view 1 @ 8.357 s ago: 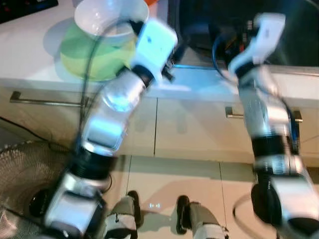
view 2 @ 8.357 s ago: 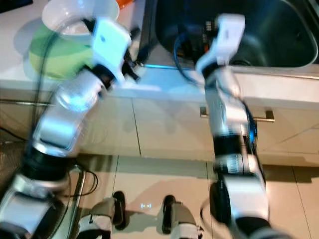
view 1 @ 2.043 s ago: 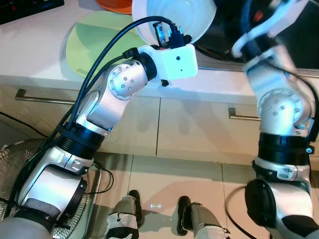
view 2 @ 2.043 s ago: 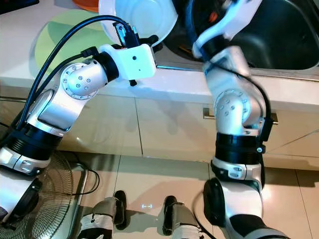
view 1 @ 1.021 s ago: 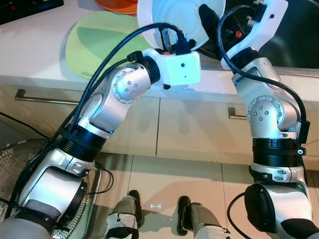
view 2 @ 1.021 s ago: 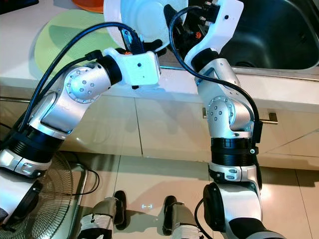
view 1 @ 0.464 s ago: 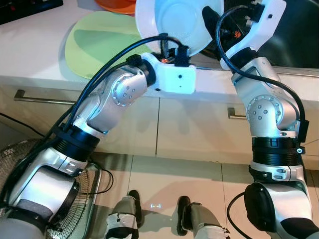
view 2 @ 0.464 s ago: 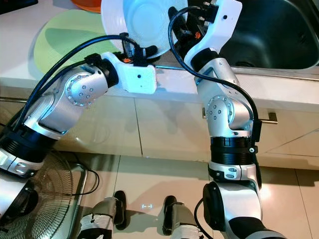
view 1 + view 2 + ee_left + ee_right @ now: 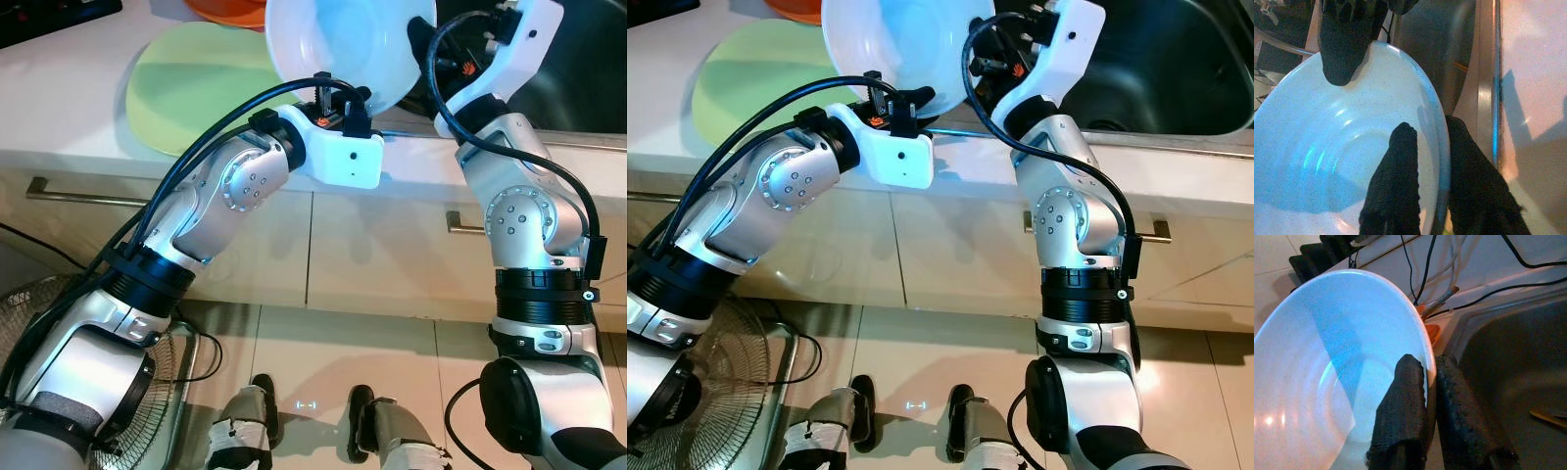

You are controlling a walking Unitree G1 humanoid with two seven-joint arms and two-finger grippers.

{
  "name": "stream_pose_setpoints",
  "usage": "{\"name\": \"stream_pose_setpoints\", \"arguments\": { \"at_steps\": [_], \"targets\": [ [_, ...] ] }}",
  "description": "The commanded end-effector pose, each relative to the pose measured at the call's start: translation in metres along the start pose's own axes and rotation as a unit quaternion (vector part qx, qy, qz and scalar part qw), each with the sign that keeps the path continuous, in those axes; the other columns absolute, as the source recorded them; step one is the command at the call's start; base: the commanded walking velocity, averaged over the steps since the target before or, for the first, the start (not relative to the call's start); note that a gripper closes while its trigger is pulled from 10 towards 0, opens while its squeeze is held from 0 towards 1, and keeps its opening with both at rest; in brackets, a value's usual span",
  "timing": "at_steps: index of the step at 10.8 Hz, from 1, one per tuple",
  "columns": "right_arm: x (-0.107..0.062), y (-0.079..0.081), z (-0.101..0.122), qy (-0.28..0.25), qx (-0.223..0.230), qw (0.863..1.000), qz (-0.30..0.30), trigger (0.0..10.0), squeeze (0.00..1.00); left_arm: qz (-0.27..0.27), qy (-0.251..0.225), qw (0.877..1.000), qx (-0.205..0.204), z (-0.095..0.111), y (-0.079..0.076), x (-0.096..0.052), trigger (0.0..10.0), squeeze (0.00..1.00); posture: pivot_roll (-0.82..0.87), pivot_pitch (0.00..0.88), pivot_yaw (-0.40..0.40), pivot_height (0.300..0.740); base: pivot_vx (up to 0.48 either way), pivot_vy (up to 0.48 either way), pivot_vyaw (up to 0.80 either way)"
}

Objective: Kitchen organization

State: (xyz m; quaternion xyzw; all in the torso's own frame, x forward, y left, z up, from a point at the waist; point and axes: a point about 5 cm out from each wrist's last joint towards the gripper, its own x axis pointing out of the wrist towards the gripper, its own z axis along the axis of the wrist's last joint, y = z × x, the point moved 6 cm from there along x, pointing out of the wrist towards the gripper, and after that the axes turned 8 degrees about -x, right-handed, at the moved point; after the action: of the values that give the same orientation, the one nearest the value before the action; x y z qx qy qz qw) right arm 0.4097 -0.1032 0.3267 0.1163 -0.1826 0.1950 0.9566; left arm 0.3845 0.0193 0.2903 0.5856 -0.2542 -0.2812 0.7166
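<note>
A white bowl [image 9: 338, 44] hangs tilted above the counter's front edge, beside the sink [image 9: 1156, 59]. My left gripper [image 9: 1430, 125] is shut on the bowl's near rim from below, one finger inside and one outside. My right gripper [image 9: 1427, 360] is shut on the rim on the sink side, also with a finger on each face. In the left eye view the left gripper [image 9: 336, 96] sits under the bowl and the right gripper [image 9: 421, 34] at its right edge. The bowl [image 9: 1327, 362] looks empty inside.
A pale green round plate [image 9: 186, 78] lies on the white counter [image 9: 59, 108], with an orange dish [image 9: 235, 10] behind it. Cabinet fronts with metal handles [image 9: 78, 193] run below. A wire fan [image 9: 715, 411] stands on the floor at my left.
The bowl left the green plate and travelled right toward the sink in my left gripper. My right gripper came in and shut on its rim. In the last second the bowl tilted slightly.
</note>
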Motion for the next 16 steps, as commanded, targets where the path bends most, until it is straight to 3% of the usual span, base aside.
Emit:
{"name": "stream_pose_setpoints", "arguments": {
  "at_steps": [1, 5, 6, 7, 9, 11, 12, 13, 14, 15, 16],
  "targets": [
    [0.0, 0.0, 0.003, -0.006, 0.0, 1.0, -0.001, 0.0, 0.0, 0.021, -0.01, 1.0, 0.01, 0.006, 0.012, 0.0, 10.0, 1.0, 0.17, 0.284, -0.022, 0.74, 0.0, 0.0, 0.0],
    [0.002, -0.01, 0.006, -0.013, 0.012, 1.0, -0.026, 0.0, 0.0, 0.036, -0.014, 0.999, 0.006, 0.007, 0.016, 0.001, 10.0, 1.0, 0.17, 0.284, -0.023, 0.74, 0.0, 0.0, 0.0],
    [0.003, -0.025, 0.01, -0.019, 0.017, 0.998, -0.063, 0.0, 0.0, 0.042, -0.013, 0.999, 0.001, 0.007, 0.018, 0.001, 10.0, 0.84, 0.17, 0.282, -0.023, 0.74, 0.0, 0.0, 0.0],
    [0.002, -0.053, 0.017, -0.031, 0.025, 0.991, -0.13, 0.0, 0.0, 0.047, -0.012, 0.999, -0.007, 0.007, 0.019, 0.001, 10.0, 0.0, 0.17, 0.282, -0.022, 0.74, 0.0, 0.0, 0.0],
    [-0.004, -0.091, 0.038, -0.069, 0.034, 0.975, -0.211, 0.0, 0.0, 0.05, -0.012, 0.999, -0.018, 0.007, 0.018, 0.0, 10.0, 0.0, 0.17, 0.281, -0.023, 0.74, 0.0, 0.0, 0.0],
    [-0.006, -0.107, 0.041, -0.067, 0.022, 0.966, -0.248, 0.0, 0.0, 0.057, -0.012, 0.997, -0.045, 0.006, 0.017, -0.002, 10.0, 0.0, 0.17, 0.279, -0.022, 0.74, 0.0, 0.0, 0.0],
    [-0.006, -0.123, 0.041, -0.055, -0.037, 0.959, -0.277, 10.0, 0.0, 0.074, -0.008, 0.985, -0.158, 0.0, 0.015, -0.004, 10.0, 0.0, 0.17, 0.276, -0.021, 0.74, 0.0, 0.0, 0.0],
    [-0.005, -0.131, 0.036, -0.037, -0.082, 0.954, -0.286, 10.0, 0.0, 0.09, -0.011, 0.966, -0.243, 0.004, 0.016, -0.005, 10.0, 0.0, 0.18, 0.273, -0.023, 0.74, 0.0, 0.0, 0.0],
    [-0.004, -0.134, 0.032, -0.026, -0.127, 0.95, -0.285, 10.0, 0.0, 0.099, -0.016, 0.948, -0.301, 0.009, 0.015, -0.006, 10.0, 0.0, 0.18, 0.272, -0.023, 0.74, 0.0, 0.0, 0.0],
    [-0.002, -0.136, 0.019, 0.003, -0.173, 0.944, -0.281, 10.0, 0.0, 0.104, -0.02, 0.915, -0.388, 0.013, 0.008, -0.007, 10.0, 0.0, 0.19, 0.271, -0.026, 0.74, 0.0, 0.0, 0.0],
    [0.002, -0.133, 0.012, 0.013, -0.204, 0.942, -0.265, 10.0, 0.0, 0.111, -0.02, 0.892, -0.437, 0.014, 0.006, -0.009, 10.0, 0.0, 0.19, 0.269, -0.028, 0.74, 0.0, 0.0, 0.0]
  ]
}}
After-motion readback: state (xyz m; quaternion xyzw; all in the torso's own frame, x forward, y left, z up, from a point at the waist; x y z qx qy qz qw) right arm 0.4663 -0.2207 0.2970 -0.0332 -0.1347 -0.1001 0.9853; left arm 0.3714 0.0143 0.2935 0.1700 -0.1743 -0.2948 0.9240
